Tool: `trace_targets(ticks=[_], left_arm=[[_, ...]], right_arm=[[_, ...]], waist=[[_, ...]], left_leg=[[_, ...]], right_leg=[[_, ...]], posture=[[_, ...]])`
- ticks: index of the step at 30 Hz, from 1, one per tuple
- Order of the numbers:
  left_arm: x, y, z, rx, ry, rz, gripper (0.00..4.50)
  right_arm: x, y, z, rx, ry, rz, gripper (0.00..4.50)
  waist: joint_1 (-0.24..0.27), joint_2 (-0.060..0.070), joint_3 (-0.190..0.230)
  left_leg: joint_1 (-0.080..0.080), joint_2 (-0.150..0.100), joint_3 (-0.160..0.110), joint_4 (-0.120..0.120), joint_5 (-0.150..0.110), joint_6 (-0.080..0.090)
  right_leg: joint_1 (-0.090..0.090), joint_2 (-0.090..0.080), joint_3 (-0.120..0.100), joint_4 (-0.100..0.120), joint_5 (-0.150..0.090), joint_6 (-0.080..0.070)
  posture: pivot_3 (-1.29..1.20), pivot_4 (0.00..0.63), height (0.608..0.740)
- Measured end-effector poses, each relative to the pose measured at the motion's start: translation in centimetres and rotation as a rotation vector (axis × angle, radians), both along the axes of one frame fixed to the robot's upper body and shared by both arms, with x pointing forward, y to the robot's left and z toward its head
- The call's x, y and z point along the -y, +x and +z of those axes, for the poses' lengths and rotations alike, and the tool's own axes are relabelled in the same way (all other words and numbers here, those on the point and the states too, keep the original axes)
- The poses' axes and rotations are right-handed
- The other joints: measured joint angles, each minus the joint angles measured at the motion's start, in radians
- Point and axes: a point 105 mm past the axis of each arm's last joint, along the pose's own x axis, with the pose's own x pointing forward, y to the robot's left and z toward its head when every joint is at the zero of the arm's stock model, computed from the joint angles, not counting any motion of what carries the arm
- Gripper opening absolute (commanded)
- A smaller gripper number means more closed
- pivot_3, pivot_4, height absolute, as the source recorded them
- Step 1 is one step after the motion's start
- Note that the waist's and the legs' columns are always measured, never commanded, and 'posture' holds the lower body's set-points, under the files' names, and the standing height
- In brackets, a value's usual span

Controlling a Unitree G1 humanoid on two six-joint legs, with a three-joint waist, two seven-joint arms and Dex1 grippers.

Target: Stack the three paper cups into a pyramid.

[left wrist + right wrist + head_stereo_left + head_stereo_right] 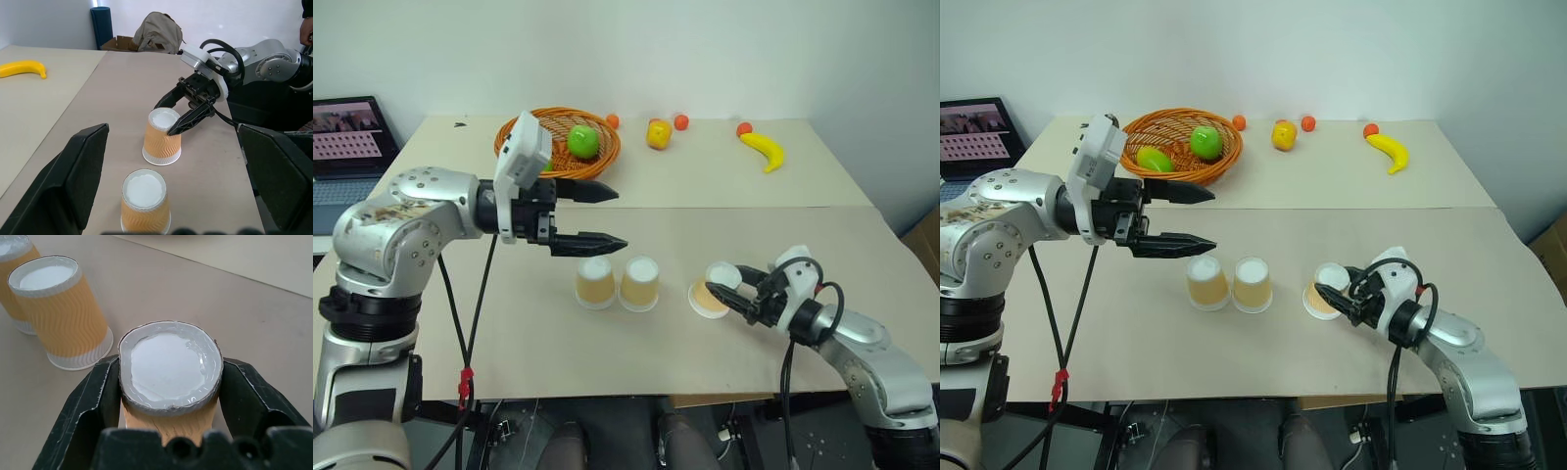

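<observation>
The three paper cups aren't a pyramid yet: two of them (595, 282) (640, 284) sit upside down, side by side and about touching, at the centre of the table (607, 362), so the base row looks done. The third cup (710, 296) is just right of them, lower centre-right, with the right gripper (736, 291) clamped around it. All that's left is lifting it on top; the left gripper (589, 216) hovers upper left, jaws wide apart, holding nothing.

Paper cups (639, 284) orange-tan, wavy ribbed, white bases; basket (558, 127) orange; banana (764, 149) yellow; table (509, 333) beige
</observation>
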Motion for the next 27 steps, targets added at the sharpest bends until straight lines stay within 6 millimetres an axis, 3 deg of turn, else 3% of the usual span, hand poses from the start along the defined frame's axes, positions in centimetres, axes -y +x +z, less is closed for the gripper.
trace_targets(ticks=[5,9,15,19,27], left_arm=[[-0.3,-0.1,-0.1,-0.004,0.011,0.0,4.5],[-1.2,0.1,-0.7,-0.01,0.035,0.032,4.5],[-3.6,0.9,-3.0,-0.035,0.059,0.125,4.5],[-5.2,0.8,-5.6,-0.078,0.05,0.181,4.5],[-6.0,0.6,-6.5,-0.066,0.044,0.215,4.5]], right_arm=[[-0.4,2.2,6.2,0.095,-0.043,-0.02,2.62],[-2.2,2.6,10.0,0.16,-0.061,0.027,2.62],[-5.6,2.9,11.9,0.112,-0.072,0.147,2.62],[-8.1,3.0,13.6,0.041,-0.03,0.254,2.62],[-10.6,2.9,14.1,-0.074,-0.002,0.344,2.62]], waist=[[-0.002,0.001,0.001],[0.0,0.001,0.001],[0.0,0.001,0.001],[0.0,0.002,0.001],[0.005,0.002,0.001]], left_leg=[[-0.001,0.0,0.0,-0.001,0.0,0.0],[-0.002,0.0,-0.001,-0.002,0.0,0.0],[-0.009,0.0,0.0,-0.001,0.0,0.0],[-0.012,0.001,0.0,-0.001,0.0,0.0],[-0.014,0.001,0.0,0.0,0.0,0.0]], right_leg=[[-0.002,0.0,0.0,0.001,0.0,0.0],[-0.003,0.0,0.0,0.0,0.0,-0.001],[-0.011,0.0,0.0,0.002,0.004,-0.008],[-0.014,0.0,-0.001,0.002,0.005,-0.009],[-0.015,-0.001,-0.002,0.001,0.005,-0.009]], posture=[[0.0,0.15,0.737],[0.0,0.15,0.737],[0.0,0.15,0.737],[0.0,0.15,0.737],[0.0,0.15,0.737]])
